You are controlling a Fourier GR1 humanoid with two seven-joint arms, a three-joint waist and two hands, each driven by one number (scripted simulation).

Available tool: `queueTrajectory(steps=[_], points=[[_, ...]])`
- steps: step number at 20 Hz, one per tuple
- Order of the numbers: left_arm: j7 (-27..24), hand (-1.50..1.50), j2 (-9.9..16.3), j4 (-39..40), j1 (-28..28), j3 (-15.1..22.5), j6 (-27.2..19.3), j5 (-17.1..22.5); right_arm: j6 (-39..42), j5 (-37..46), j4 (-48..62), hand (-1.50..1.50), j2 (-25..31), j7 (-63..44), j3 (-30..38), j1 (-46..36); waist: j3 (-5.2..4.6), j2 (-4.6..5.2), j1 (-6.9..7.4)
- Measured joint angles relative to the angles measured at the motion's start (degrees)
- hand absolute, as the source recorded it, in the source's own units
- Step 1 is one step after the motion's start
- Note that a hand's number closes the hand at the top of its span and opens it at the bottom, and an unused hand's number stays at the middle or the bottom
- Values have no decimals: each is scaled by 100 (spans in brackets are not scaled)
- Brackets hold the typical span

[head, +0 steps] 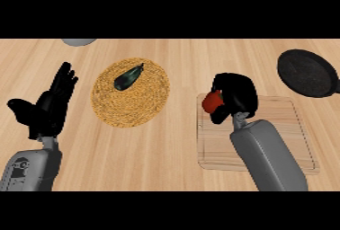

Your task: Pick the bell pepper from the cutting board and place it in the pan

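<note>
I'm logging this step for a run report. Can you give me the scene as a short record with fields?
target: red bell pepper, over the left end of the pale wooden cutting board
right hand: fingers curled round the bell pepper
left hand: open, fingers up, resting at the view's left
goal: round black pan, at the right edge, nothing in it
other: dark eggplant on a round woven mat; grey object at the top edge, mostly cut off
</note>
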State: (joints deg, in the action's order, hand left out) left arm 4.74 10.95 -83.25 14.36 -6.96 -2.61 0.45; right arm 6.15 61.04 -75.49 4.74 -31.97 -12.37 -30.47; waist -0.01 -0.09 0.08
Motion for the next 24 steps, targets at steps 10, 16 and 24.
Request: queueTrajectory(steps=[10,16,24], points=[[16,0,-54,-159,-147,67,-17,-71,-905,-226,-387,150,429,213,1109,-375,3,10,5],[15,0,-82,-267,-236,88,-9,-74,-1243,-1178,153,150,920,853,2293,-745,5,25,35],[-37,0,-114,-57,-9,96,20,-80,-1930,-1554,2385,150,2104,2469,3321,-1102,10,75,117]])
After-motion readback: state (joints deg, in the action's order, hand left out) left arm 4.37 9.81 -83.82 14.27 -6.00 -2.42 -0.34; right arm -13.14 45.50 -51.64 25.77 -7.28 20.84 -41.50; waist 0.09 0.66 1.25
